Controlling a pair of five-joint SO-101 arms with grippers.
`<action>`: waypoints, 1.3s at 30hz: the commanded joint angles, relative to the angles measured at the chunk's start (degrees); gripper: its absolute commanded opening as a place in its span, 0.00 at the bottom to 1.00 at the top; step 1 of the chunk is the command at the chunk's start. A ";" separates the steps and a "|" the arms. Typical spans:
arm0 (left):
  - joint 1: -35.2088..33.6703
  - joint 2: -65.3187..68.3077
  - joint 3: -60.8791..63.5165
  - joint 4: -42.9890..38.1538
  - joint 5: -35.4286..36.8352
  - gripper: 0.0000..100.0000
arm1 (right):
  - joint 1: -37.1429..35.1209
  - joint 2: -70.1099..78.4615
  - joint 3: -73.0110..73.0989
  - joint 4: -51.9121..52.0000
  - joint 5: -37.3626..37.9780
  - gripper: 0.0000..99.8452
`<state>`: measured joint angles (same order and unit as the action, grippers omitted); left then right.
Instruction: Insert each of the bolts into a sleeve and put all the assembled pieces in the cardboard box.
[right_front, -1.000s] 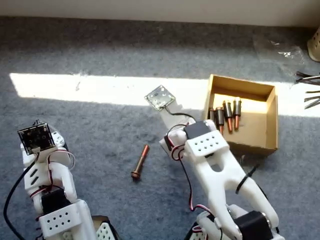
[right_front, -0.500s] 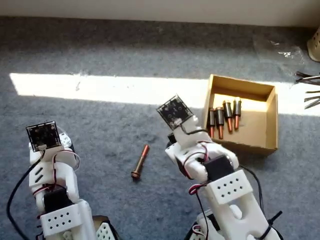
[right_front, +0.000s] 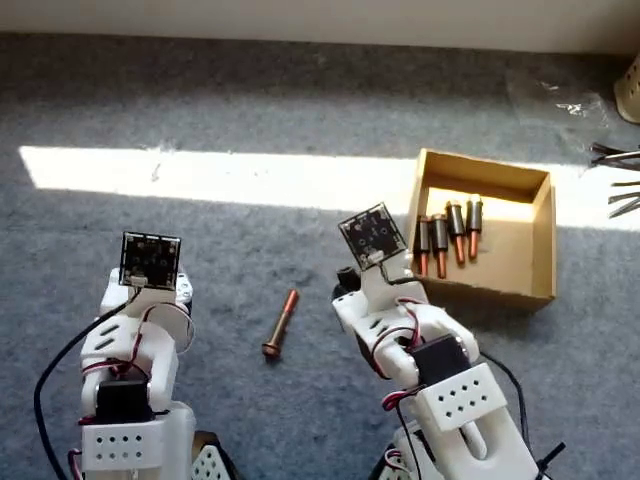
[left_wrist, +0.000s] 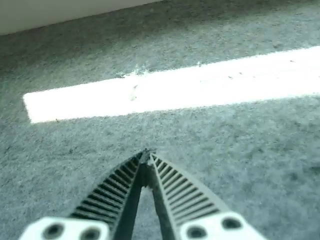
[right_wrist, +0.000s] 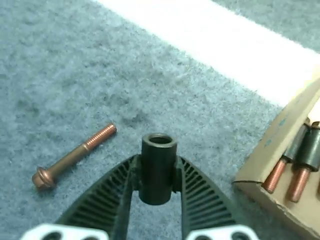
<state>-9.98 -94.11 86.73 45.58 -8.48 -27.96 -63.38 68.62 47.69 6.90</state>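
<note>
A copper bolt (right_front: 280, 323) lies on the grey carpet between the two arms; it also appears as the bolt (right_wrist: 74, 156) in the right wrist view. My right gripper (right_wrist: 156, 175) is shut on a black sleeve (right_wrist: 158, 167), held upright with its hole showing, a little right of the bolt and left of the cardboard box (right_front: 541, 235). Several assembled bolt-and-sleeve pieces (right_front: 450, 232) lie side by side in the box. My left gripper (left_wrist: 147, 161) hovers shut over bare carpet, with nothing between its fingers; its arm (right_front: 135, 330) stands left of the bolt.
A bright strip of sunlight (right_front: 220, 180) crosses the carpet behind the arms. Dark cable ties (right_front: 615, 180) and a clear plastic bag (right_front: 560, 100) lie at the far right. A pale wall edge (right_front: 300, 20) borders the back.
The right arm has risen a little and still holds the sleeve beside the box. The left arm has swung right, toward the bolt.
</note>
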 joint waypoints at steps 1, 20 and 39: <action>5.32 -0.04 -8.04 5.10 -0.18 0.01 | 0.75 -1.89 -0.40 -1.71 -1.32 0.03; 10.86 17.27 -27.74 6.68 -0.18 0.01 | 3.38 -28.70 13.23 -0.48 -5.10 0.03; 22.90 53.85 -33.54 8.00 12.22 0.01 | 3.38 -40.75 20.18 0.40 -4.75 0.03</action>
<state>11.65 -43.91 56.31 52.00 3.12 -25.14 -103.21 89.45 47.96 2.24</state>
